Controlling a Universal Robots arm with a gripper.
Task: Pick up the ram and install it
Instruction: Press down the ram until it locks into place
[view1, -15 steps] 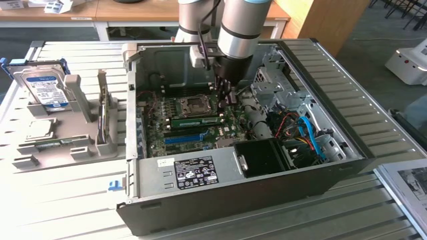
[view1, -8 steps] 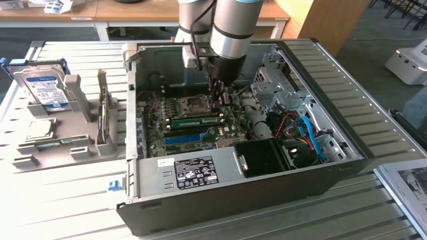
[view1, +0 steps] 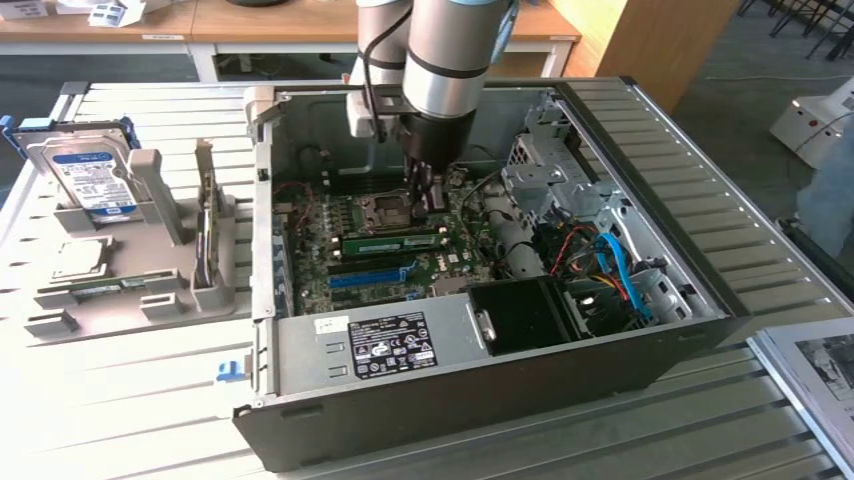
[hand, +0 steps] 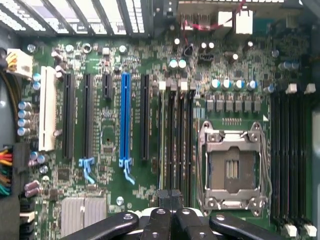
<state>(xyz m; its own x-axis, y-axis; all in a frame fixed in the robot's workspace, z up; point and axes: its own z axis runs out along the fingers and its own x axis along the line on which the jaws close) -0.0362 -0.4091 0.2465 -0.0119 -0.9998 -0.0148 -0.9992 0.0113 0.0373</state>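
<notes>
The ram (view1: 391, 242), a narrow green stick with a white label, stands on edge in a motherboard slot between the CPU socket (view1: 390, 209) and the blue slot (view1: 364, 277). My gripper (view1: 427, 203) hangs inside the open case, close above the ram's end toward the exterior view's right. I cannot tell whether it touches the ram. In the wrist view my black fingertips (hand: 165, 196) are pressed together, shut, with nothing visible between them. They sit over the bank of memory slots (hand: 176, 135) beside the CPU socket (hand: 231, 167).
The black computer case (view1: 534, 380) lies open on a slatted table, with its power supply (view1: 380, 345), black fan shroud (view1: 527, 315) and cables (view1: 614, 270) nearby. At the exterior view's left, a grey holder (view1: 160, 300) carries a hard drive (view1: 87, 178) and a green card (view1: 203, 235).
</notes>
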